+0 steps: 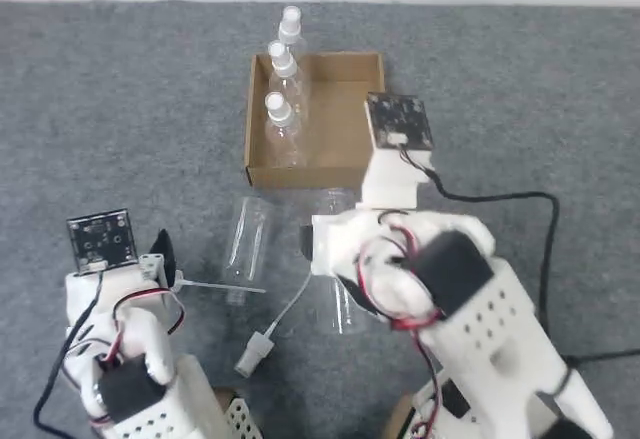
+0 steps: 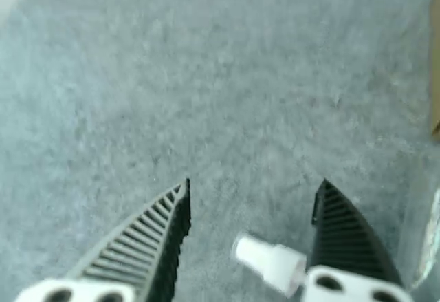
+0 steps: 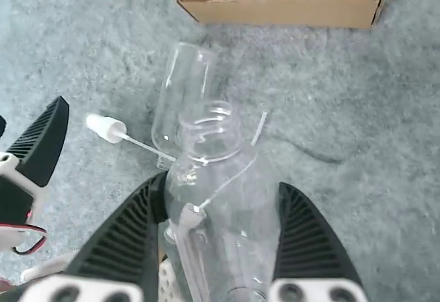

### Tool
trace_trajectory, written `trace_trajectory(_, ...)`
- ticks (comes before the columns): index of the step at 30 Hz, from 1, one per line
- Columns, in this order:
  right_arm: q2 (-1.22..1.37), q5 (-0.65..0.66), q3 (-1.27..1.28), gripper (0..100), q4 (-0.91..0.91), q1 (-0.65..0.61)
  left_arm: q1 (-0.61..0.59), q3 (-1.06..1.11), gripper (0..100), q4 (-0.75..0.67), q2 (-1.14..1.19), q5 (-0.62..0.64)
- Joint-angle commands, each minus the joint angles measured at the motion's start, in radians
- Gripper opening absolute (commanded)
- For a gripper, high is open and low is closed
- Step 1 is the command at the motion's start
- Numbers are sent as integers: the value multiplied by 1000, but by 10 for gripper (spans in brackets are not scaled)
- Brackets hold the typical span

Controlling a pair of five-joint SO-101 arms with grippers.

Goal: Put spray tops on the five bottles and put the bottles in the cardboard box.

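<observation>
My right gripper (image 3: pixel 220 188) is shut on a clear bottle (image 3: pixel 213 171) with an open neck and no top, seen in the high view as the bottle (image 1: pixel 333 207) just in front of the cardboard box (image 1: pixel 300 174). Another topless bottle (image 1: pixel 245 234) lies on the carpet beside it. My left gripper (image 2: pixel 254 192) stands open low over the carpet, with a white spray top (image 2: pixel 268 264) lying between its fingers, close to one finger (image 2: pixel 337 226). That top's thin tube (image 1: pixel 220 285) points toward the lying bottle. A second spray top (image 1: pixel 255 354) lies loose near the front.
Three bottles with spray tops (image 1: pixel 280 114) stand in a row along the box's left side; the farthest (image 1: pixel 290 24) is at the box's back edge. A black cable (image 1: pixel 520 199) runs across the carpet on the right. Grey carpet spreads open to the far left.
</observation>
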Motion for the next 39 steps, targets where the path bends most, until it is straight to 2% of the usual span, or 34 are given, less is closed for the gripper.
trace_trajectory(1, -179, 28, 124, 6, -133, 18, 55, -127, 268, 18, -15, 5)
trace_trajectory(5, -317, 28, 267, 6, -259, 19, 123, -150, 268, 38, -11, 5)
trace_trajectory(8, -412, 28, 351, 6, -352, 68, 143, -173, 268, 38, 52, -48)
trace_trajectory(12, -475, 28, 436, 6, -470, 133, 146, -282, 267, 38, 276, -64)
trace_trajectory(17, -429, 28, 474, 6, -539, 136, 143, -456, 267, 91, 601, -43)
trace_trajectory(21, -358, 28, 471, 6, -572, 136, 141, -576, 267, 198, 789, 54)
trace_trajectory(25, -298, 28, 471, 6, -608, 139, 141, -645, 267, 276, 901, 244)
trace_trajectory(30, -266, 28, 471, 6, -627, 140, 141, -644, 268, 278, 934, 430)
trace_trajectory(35, -265, 28, 470, 6, -627, 140, 141, -588, 268, 276, 934, 525)
trace_trajectory(39, -262, 28, 470, 6, -627, 140, 107, -522, 268, 209, 942, 565)
